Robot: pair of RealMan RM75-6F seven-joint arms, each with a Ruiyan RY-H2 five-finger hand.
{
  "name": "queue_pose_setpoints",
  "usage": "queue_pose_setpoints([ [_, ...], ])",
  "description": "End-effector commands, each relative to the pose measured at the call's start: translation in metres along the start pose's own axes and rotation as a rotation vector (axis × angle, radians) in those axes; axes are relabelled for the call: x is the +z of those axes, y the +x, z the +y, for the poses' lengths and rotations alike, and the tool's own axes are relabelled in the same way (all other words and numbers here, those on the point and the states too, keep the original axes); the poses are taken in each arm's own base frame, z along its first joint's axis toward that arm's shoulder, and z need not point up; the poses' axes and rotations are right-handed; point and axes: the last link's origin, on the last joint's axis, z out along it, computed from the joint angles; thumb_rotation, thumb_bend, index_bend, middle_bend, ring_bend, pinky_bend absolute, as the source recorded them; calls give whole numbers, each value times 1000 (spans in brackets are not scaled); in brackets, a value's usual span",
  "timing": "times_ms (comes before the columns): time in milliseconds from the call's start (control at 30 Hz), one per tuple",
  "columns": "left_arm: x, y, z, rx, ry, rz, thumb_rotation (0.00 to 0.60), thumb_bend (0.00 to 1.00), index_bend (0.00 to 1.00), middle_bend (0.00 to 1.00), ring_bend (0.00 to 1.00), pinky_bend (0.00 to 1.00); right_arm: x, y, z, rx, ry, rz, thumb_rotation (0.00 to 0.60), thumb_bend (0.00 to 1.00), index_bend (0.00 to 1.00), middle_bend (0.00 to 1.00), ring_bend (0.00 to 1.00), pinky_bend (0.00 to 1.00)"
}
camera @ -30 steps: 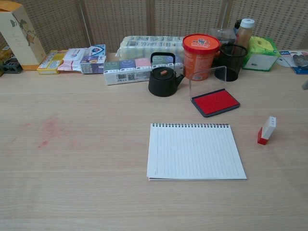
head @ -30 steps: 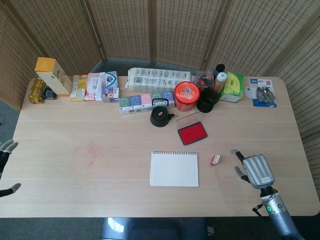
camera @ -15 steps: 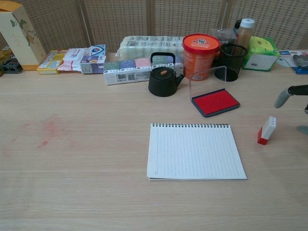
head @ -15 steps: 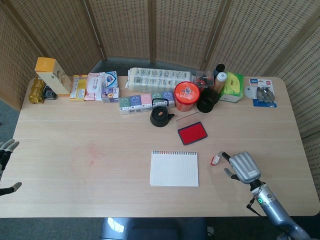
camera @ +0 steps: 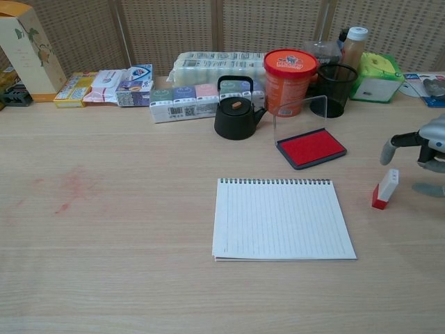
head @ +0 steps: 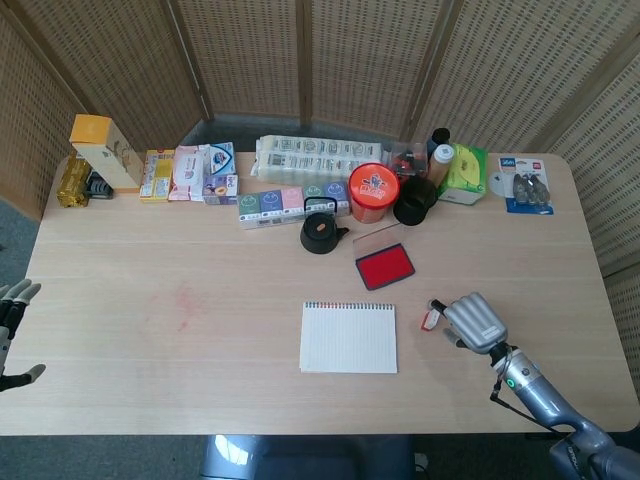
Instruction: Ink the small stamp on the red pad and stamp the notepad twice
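Right hand [head: 474, 322] has closed in beside the small stamp [camera: 384, 188], fingers [camera: 389, 148] spread.

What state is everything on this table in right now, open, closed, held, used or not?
Red ink pad: clear lid raised, ink exposed.
Spiral-bound lined notepad: open, page bare of stamp marks.
Small red-and-white stamp: standing on the table, not held.
Right hand: fingers apart, beside the stamp.
Left hand: off the table's edge, holding nothing.
Black teapot: lid on.

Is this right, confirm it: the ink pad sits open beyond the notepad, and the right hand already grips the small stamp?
Not quite. The ink pad is open beyond the notepad, but the right hand does not grip the small stamp yet. In the chest view its fingers are spread just beside it, and the stamp stands on the table.
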Motion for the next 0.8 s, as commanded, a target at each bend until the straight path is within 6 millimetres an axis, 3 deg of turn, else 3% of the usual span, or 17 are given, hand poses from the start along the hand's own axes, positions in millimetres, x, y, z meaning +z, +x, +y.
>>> queue_pose_setpoints([
  [33,1,0,0,1,3,0,600,0,0,0,0,3,1,-2,0,-11,9,-2,600,368,339,940,1000,1000],
  [800,1,-1,0,-4,8,-2,600,0,0,0,0,3,20,-12,-5,-45,16,25,600,368,303,933,1000,1000],
])
